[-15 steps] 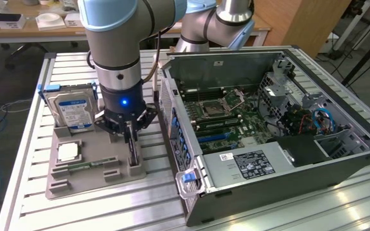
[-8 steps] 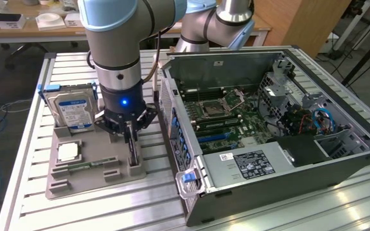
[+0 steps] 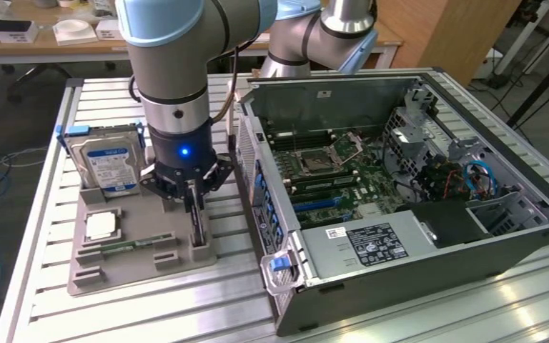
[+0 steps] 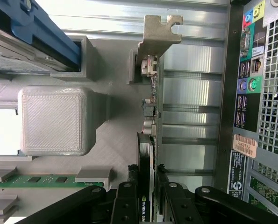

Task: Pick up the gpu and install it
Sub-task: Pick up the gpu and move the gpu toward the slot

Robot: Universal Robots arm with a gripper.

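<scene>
Graphics card (image 3: 198, 232) (image 4: 145, 154) standing on edge in grey holder (image 3: 131, 268), exterior view's left of open computer case (image 3: 427, 236), hand (image 3: 191, 200) (image 4: 148, 179) straddling its top, gripper closed on it.

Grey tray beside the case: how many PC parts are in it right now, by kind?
Hard drive: 1
CPU: 1
RAM stick: 1
GPU: 1
Total: 4
</scene>
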